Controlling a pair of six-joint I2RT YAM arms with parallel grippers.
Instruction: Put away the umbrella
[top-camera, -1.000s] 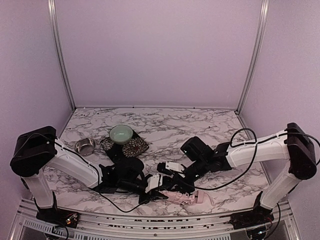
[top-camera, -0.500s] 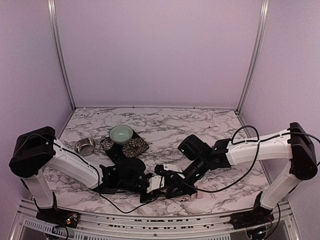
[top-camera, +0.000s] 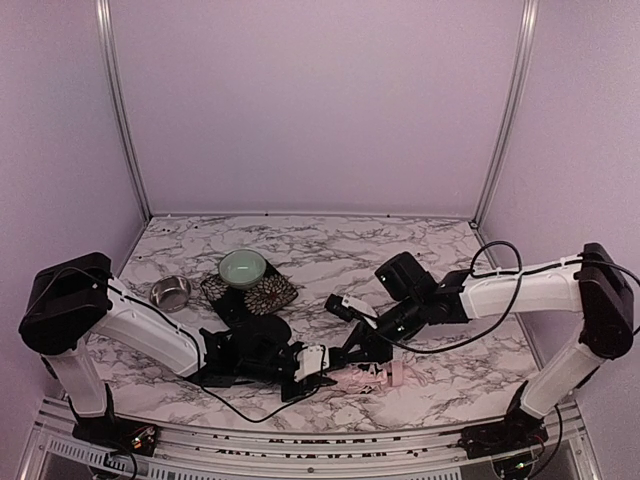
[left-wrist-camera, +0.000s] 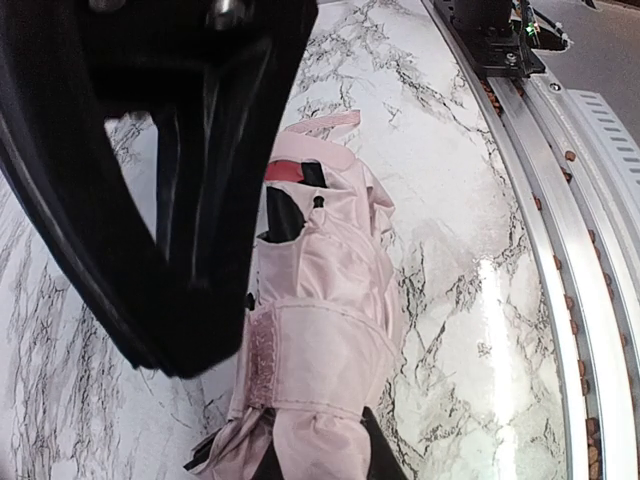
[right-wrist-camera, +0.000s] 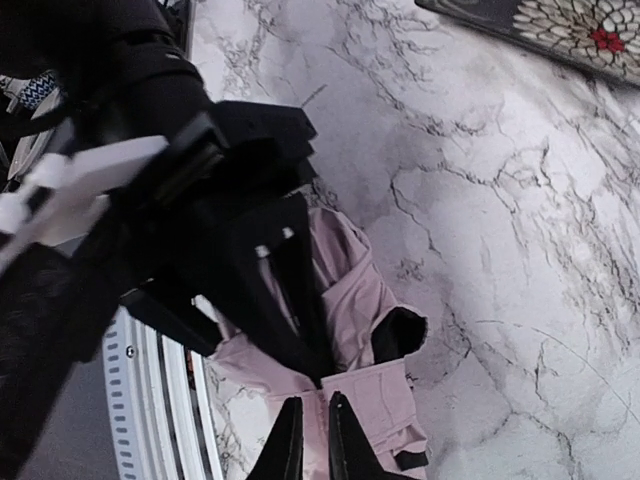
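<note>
The umbrella (top-camera: 368, 378) lies folded near the table's front edge, pale pink with its strap wrapped round it. In the left wrist view (left-wrist-camera: 320, 300) black lining shows at a fold. My left gripper (top-camera: 318, 368) is shut on the umbrella's left end, and pink fabric bulges between its fingers (left-wrist-camera: 310, 465). My right gripper (top-camera: 352, 352) hovers just behind and above the umbrella. In the right wrist view its fingers (right-wrist-camera: 310, 415) are almost together over the pink fabric (right-wrist-camera: 370, 300), and I see nothing held in them. It fills the upper left of the left wrist view (left-wrist-camera: 190, 180).
A dark floral mat (top-camera: 262, 293) with a pale green bowl (top-camera: 243, 267) sits at the back left, and a steel bowl (top-camera: 171, 292) stands beside it. The metal rail (top-camera: 300, 440) runs along the front edge, close to the umbrella. Cables trail from both arms.
My right gripper has pulled back and up, off the umbrella, which now shows more. My left gripper has kept its hold in the same place.
</note>
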